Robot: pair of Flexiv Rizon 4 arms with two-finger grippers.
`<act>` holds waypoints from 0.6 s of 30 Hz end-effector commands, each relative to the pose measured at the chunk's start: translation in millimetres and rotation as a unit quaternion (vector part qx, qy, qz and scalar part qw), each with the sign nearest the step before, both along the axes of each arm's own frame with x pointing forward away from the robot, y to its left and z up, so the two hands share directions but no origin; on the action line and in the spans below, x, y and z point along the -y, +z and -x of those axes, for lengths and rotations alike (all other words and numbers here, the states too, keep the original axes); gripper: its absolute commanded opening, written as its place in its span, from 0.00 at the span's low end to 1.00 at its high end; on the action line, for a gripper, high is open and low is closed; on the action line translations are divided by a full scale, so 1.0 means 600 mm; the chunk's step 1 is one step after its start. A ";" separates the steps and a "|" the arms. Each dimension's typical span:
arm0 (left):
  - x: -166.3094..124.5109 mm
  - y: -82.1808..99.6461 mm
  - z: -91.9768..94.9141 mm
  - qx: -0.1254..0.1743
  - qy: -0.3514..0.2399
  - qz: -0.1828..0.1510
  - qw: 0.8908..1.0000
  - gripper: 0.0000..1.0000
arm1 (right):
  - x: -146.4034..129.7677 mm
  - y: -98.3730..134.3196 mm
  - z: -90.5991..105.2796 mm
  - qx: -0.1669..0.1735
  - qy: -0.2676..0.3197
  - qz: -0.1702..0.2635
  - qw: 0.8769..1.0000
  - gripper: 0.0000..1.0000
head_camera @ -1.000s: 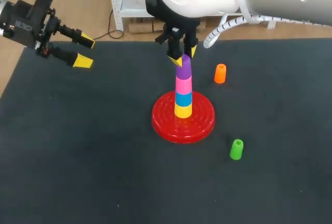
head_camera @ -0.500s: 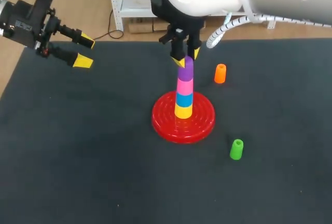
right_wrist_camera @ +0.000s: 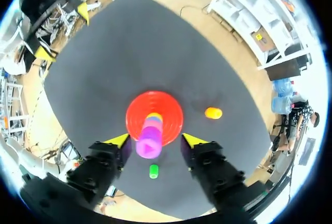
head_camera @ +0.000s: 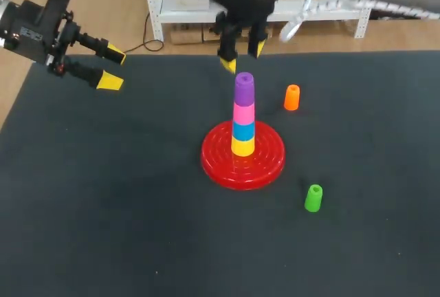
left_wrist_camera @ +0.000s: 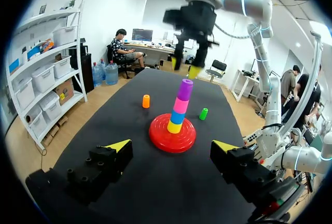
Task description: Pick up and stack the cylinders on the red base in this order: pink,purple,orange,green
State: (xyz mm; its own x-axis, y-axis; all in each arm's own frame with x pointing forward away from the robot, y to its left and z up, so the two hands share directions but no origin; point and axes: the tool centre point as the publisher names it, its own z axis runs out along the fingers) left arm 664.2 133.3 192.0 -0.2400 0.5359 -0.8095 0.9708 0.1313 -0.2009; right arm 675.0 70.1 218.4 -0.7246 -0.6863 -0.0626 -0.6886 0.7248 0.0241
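The red base [head_camera: 265,166] holds a stack of yellow, blue, pink [head_camera: 243,113] and, on top, purple [head_camera: 244,87] cylinders. My right gripper [head_camera: 243,56] hangs open above and just behind the purple cylinder, clear of it. Looking down from the right wrist, the purple cylinder [right_wrist_camera: 149,146] lies below the gap between its yellow fingertips [right_wrist_camera: 118,140]. An orange cylinder [head_camera: 291,97] stands to the right of the stack. A green cylinder [head_camera: 313,198] stands in front of the base on the right. My left gripper [head_camera: 110,68] is open and empty at the far left.
The dark mat [head_camera: 103,194] covers the table. From the left wrist, the stack [left_wrist_camera: 179,107], orange cylinder [left_wrist_camera: 146,100] and green cylinder [left_wrist_camera: 203,113] lie ahead of the left gripper [left_wrist_camera: 171,146]. Shelving stands just beyond the far edge.
My right gripper opened, let go of the purple cylinder on top of the stack, and rose away from it. The left arm has not moved.
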 end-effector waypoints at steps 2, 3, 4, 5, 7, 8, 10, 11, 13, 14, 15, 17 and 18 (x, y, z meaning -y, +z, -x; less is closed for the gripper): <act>-0.001 -0.002 0.001 0.002 0.000 0.002 1.000 1.00 | 0.057 0.048 -0.048 0.028 -0.029 -0.021 0.999 1.00; -0.001 -0.002 0.001 0.002 0.000 0.002 1.000 1.00 | 0.070 0.049 -0.065 0.034 -0.039 -0.016 0.999 1.00; -0.001 -0.002 0.001 0.002 0.000 0.002 1.000 1.00 | 0.083 0.048 -0.081 0.037 -0.048 -0.014 0.998 1.00; -0.001 -0.002 0.001 0.002 0.000 0.002 1.000 1.00 | 0.098 0.044 -0.097 0.038 -0.060 -0.009 0.997 1.00; -0.001 -0.002 0.001 0.002 0.000 0.002 1.000 1.00 | 0.128 0.032 -0.127 0.039 -0.079 0.000 0.996 1.00; -0.001 -0.002 0.001 0.002 0.000 0.002 1.000 1.00 | 0.143 0.024 -0.141 0.037 -0.088 0.005 0.995 1.00; -0.001 -0.002 0.001 0.002 0.000 0.002 1.000 1.00 | 0.173 0.005 -0.166 0.035 -0.106 0.013 0.994 1.00; -0.001 -0.002 0.001 0.002 0.000 0.002 1.000 1.00 | 0.186 -0.006 -0.177 0.032 -0.113 0.016 0.993 1.00; -0.001 -0.002 0.001 0.002 0.000 0.002 1.000 1.00 | 0.210 -0.027 -0.196 0.028 -0.125 0.020 0.992 1.00; -0.001 -0.002 0.001 0.002 0.000 0.002 1.000 1.00 | 0.219 -0.037 -0.202 0.027 -0.124 0.019 0.992 1.00; -0.001 -0.002 0.001 0.002 0.000 0.002 1.000 1.00 | 0.228 -0.050 -0.207 0.021 -0.127 0.022 0.991 1.00; -0.001 -0.002 0.001 0.002 0.000 0.002 1.000 1.00 | 0.239 -0.073 -0.213 0.016 -0.125 0.028 0.992 1.00; -0.001 -0.002 0.001 0.002 0.000 0.002 1.000 1.00 | 0.242 -0.084 -0.212 0.013 -0.124 0.034 0.992 1.00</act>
